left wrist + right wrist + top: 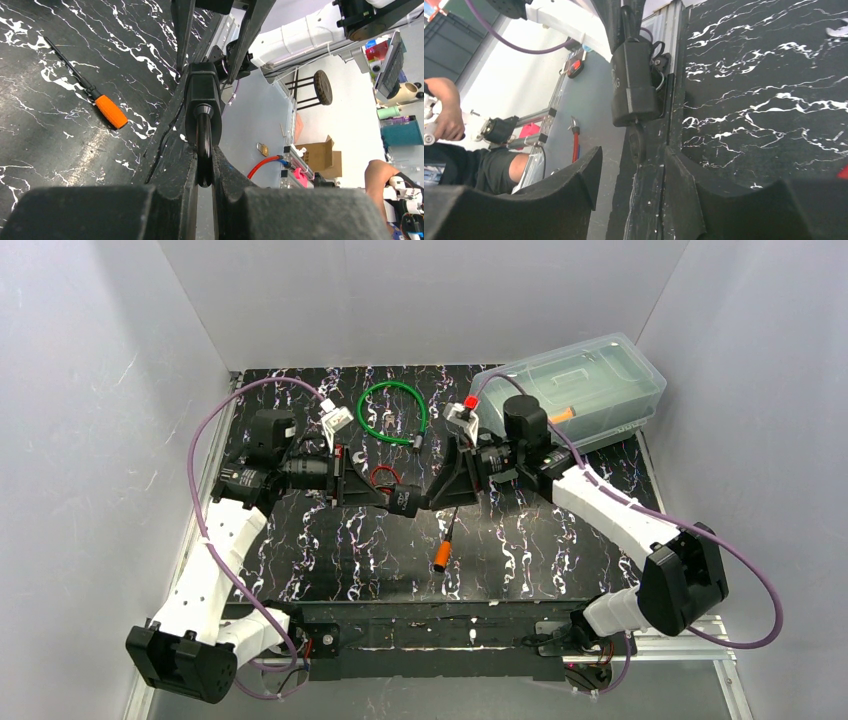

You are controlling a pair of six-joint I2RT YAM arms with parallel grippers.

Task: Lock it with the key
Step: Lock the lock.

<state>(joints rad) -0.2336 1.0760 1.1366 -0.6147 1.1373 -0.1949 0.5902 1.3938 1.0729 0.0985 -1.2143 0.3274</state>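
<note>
A black padlock (405, 500) hangs in the air above the middle of the table, between my two grippers. My left gripper (204, 172) is shut on the lock's dark shackle (203, 147), and the lock body (202, 95) sticks out beyond the fingertips. In the right wrist view the lock body (634, 85) fills the upper middle, and the key's dark head (637, 142) pokes out of its lower end. My right gripper (633, 155) stands open around that key head. There is a gap on each side and neither finger touches it.
An orange-handled screwdriver (443, 555) lies on the black marbled table (560, 540) just in front of the lock. A green cable loop (393, 412), a small red loop (383, 478) and white parts (337, 420) lie behind. A clear plastic box (580, 385) stands at the back right.
</note>
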